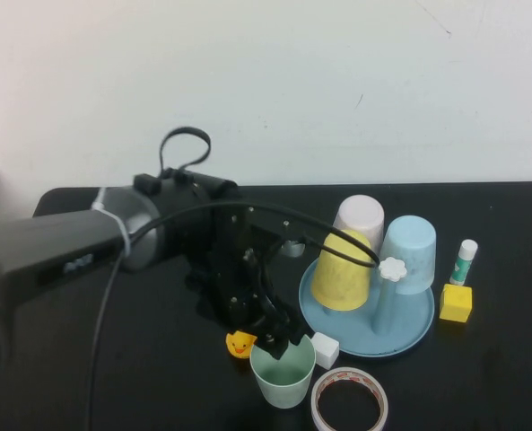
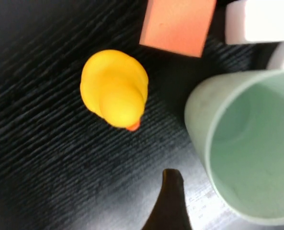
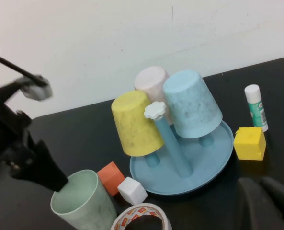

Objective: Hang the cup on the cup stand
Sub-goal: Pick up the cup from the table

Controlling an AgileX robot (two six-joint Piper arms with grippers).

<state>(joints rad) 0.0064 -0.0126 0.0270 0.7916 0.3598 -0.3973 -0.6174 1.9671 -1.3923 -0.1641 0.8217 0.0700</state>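
We see the left gripper (image 1: 280, 342) with its fingers spread, one dark finger (image 3: 46, 173) at the rim of the cup (image 1: 283, 373), which stands upright on the desk (image 1: 140, 386) beside a yellow duck (image 1: 240, 343), near the cup stand (image 1: 409, 337). The right gripper (image 3: 266, 203), fingers pressed together, hangs in front of the stand.

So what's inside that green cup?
The cup looks empty. The left gripper is open at its rim; one finger hides part of the inside. The right gripper, shut, is out of view.
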